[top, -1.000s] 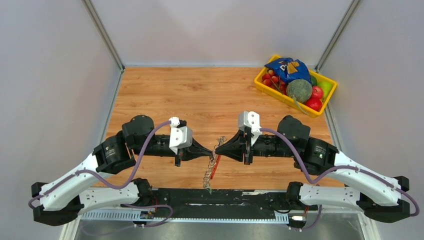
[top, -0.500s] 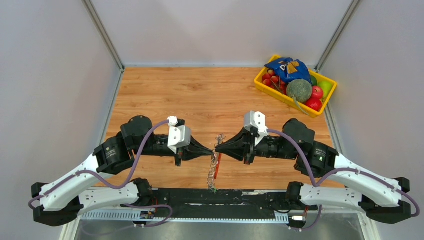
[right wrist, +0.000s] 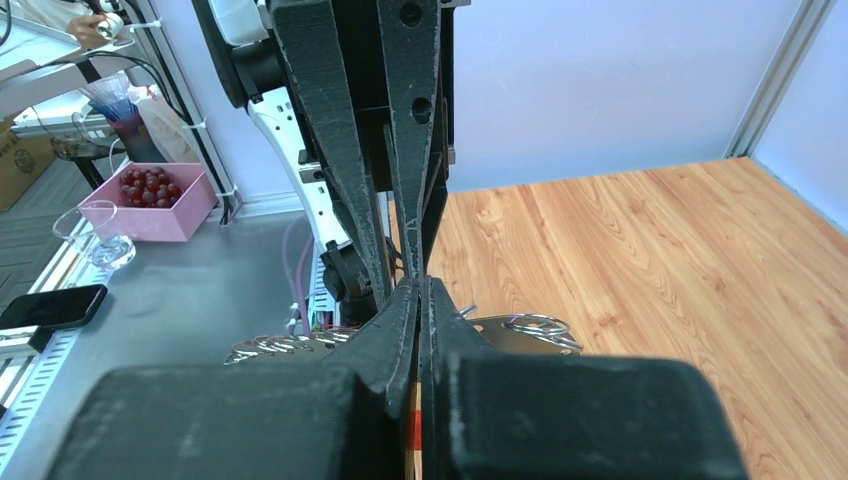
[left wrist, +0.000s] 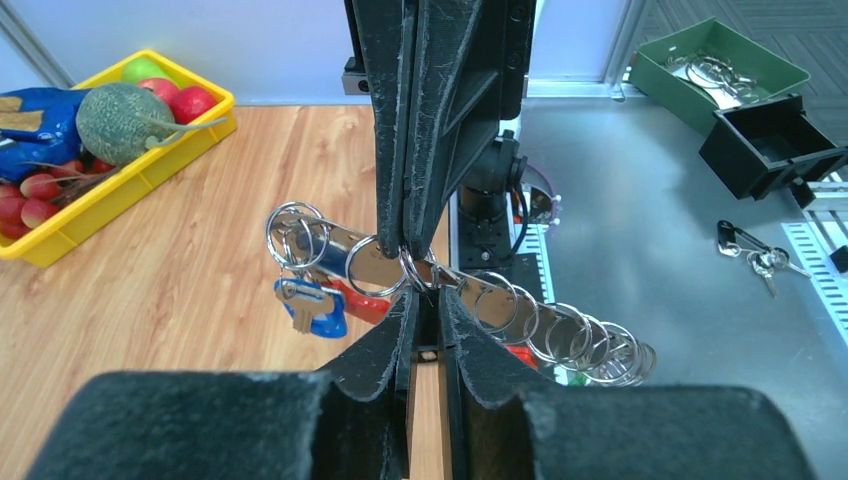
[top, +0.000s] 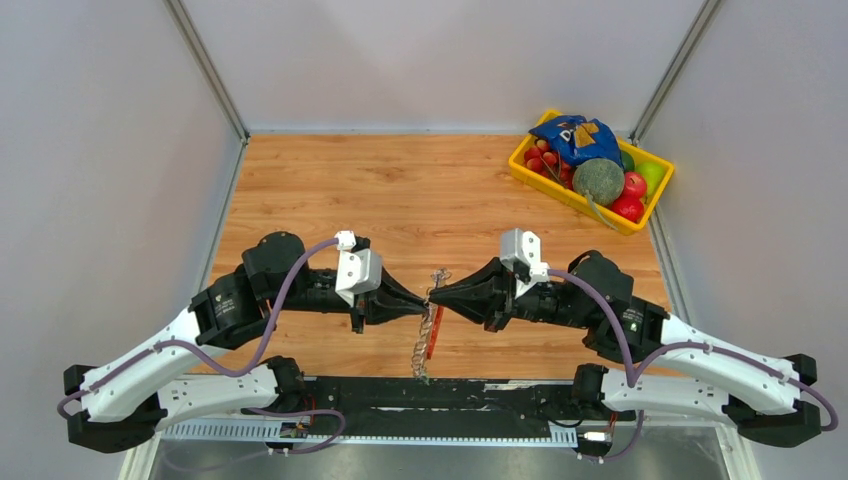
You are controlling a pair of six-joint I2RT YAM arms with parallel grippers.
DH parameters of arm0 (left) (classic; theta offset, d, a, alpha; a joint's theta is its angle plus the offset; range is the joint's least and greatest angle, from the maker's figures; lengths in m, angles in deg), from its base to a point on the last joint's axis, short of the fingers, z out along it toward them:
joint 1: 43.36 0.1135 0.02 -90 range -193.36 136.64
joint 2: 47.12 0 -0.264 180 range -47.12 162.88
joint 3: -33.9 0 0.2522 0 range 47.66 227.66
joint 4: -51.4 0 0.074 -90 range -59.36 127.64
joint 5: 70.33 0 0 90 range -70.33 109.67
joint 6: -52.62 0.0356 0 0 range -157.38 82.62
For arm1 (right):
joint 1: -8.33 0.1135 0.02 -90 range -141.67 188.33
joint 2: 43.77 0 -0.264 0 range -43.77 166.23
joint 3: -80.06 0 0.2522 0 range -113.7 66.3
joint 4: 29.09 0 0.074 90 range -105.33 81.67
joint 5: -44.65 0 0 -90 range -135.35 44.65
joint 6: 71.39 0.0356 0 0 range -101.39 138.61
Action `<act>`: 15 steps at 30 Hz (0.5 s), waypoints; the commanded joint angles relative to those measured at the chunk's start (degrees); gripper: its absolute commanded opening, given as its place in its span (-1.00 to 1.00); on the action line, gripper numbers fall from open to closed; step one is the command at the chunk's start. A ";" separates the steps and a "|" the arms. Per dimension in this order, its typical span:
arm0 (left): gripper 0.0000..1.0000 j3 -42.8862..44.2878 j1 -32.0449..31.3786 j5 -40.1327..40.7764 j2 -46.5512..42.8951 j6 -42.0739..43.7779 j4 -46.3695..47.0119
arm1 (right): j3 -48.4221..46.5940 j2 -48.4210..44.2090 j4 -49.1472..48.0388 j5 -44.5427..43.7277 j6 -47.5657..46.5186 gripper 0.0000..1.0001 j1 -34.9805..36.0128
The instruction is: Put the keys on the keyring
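The keyring (top: 428, 335) hangs in the air between my two grippers: a grey strap strung with several silver rings, with a red strip. In the left wrist view the strap (left wrist: 470, 290) runs across. A blue-headed key (left wrist: 308, 308) hangs from a ring near its left end, and the green tip (left wrist: 572, 376) shows low on the right. I cannot make out the black-headed key. My left gripper (top: 424, 303) is shut on the strap at a ring (left wrist: 425, 290). My right gripper (top: 440, 297) meets it tip to tip and is shut on the same spot (right wrist: 418, 290).
A yellow bin (top: 565, 195) of fruit with a blue bag stands at the back right of the wooden table. Off the table, the metal bench holds a green tray (left wrist: 700, 90) of rings, a black box (left wrist: 765, 150), loose keys (left wrist: 755, 255) and a pink box (right wrist: 150, 215).
The right arm's wrist and elbow have shifted right and towards the near edge. The pinch point stays put. The hanging strap has swung slightly. The left arm has barely moved.
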 commanded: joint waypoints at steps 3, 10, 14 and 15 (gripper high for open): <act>-0.50 -0.43 -0.08 -3.22 0.11 -2.68 5.00 | 1.17 -0.69 -10.86 -2.50 0.08 -1.00 1.27; -0.33 -0.92 -0.08 -3.28 -0.40 -3.02 5.95 | 1.18 -0.62 -10.84 -3.10 -0.39 -1.00 2.24; -0.41 -1.14 -0.08 -3.42 -0.60 -2.95 6.08 | 1.29 -0.97 -10.90 -3.86 -0.71 -1.00 2.78; -0.49 -1.18 -0.08 -3.33 -0.60 -2.89 6.09 | 1.37 -0.92 -10.90 -3.94 -0.88 -1.00 2.96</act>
